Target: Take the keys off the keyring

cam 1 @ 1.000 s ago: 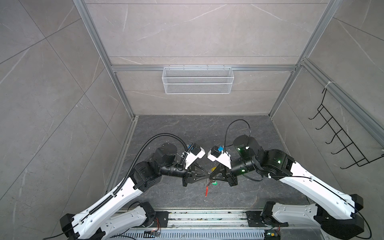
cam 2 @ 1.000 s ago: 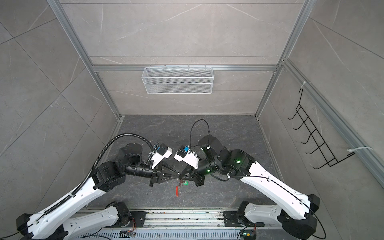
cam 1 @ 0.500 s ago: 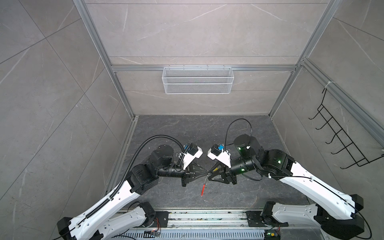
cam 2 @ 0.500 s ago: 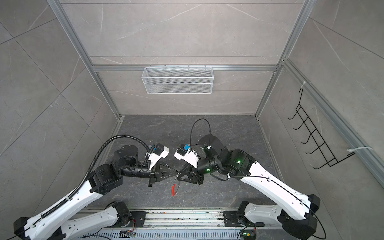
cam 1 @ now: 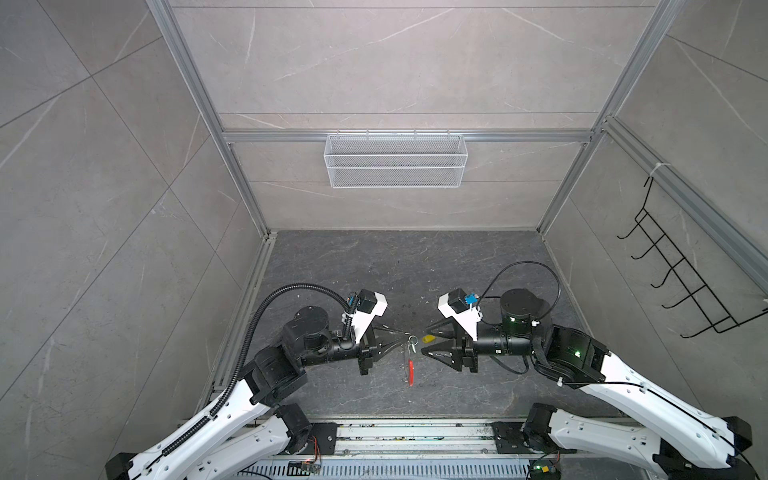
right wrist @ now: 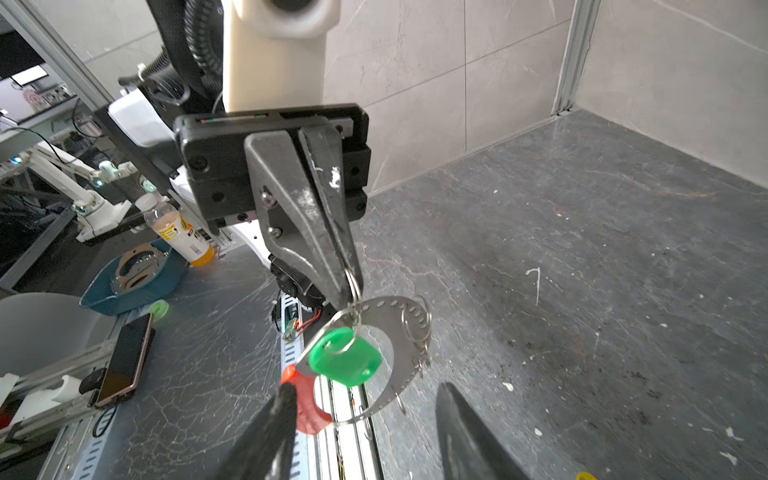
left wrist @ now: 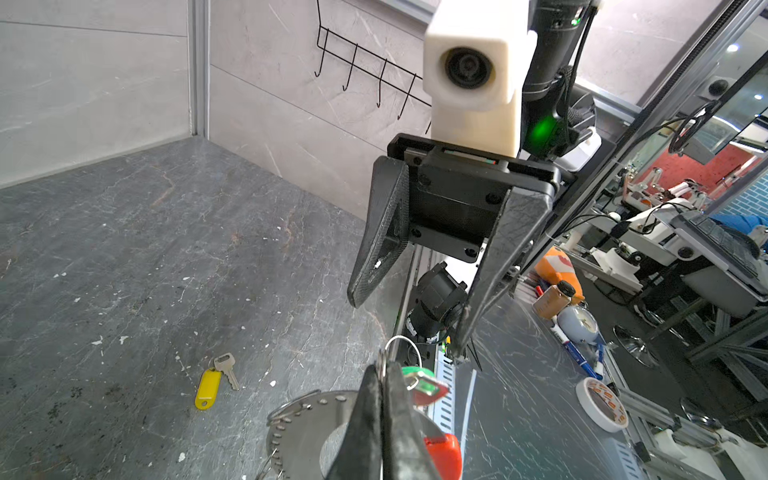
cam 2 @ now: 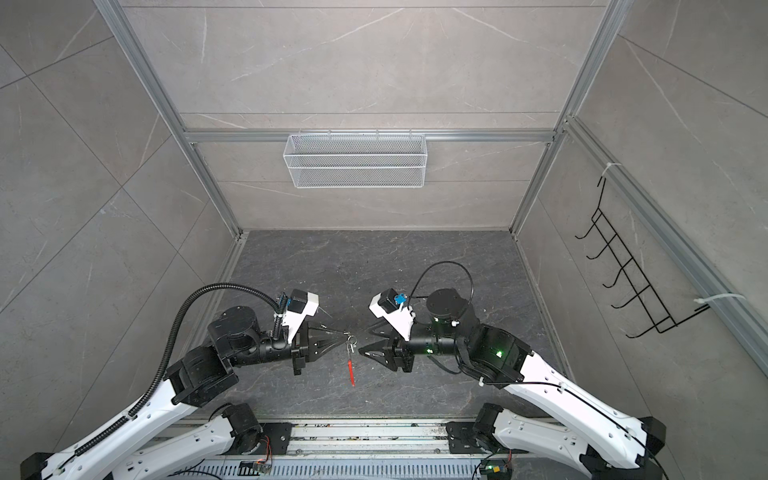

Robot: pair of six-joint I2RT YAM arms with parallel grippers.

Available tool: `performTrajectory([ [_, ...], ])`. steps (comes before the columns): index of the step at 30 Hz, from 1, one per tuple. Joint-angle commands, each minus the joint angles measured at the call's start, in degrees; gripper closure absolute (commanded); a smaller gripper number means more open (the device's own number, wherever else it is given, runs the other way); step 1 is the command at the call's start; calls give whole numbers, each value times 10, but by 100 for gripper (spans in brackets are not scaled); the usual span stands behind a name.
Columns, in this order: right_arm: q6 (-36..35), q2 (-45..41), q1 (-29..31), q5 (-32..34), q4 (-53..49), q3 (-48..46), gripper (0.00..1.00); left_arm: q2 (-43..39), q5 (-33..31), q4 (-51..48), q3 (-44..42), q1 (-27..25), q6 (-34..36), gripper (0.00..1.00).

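no legible text anywhere; print on the bottle label (right wrist: 176, 232) too blurred

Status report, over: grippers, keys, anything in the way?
Left gripper shut on keyring. Right gripper open, empty. Yellow key off, lying on table; green key on the ring. Nothing blocking.

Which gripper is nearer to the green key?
Left. The left gripper is shut on the keyring, with the green key hanging at its tips; the right gripper stands open opposite, clear of the key.
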Motion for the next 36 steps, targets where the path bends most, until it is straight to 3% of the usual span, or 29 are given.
performTrajectory([
  [1,17,9,1,-12,54,-6,44,-3,-15,56,2,1,-14,100],
  [16,43,5,19,40,95,-25,46,-4,-40,68,-5,0,-19,100],
  [26,213,-7,19,173,138,-39,61,-26,-136,72,-22,0,-25,100],
  [30,288,8,23,177,182,-55,62,-29,-173,81,-32,0,-28,100],
  [36,317,41,49,185,218,-50,62,-27,-197,89,-39,0,-30,100],
])
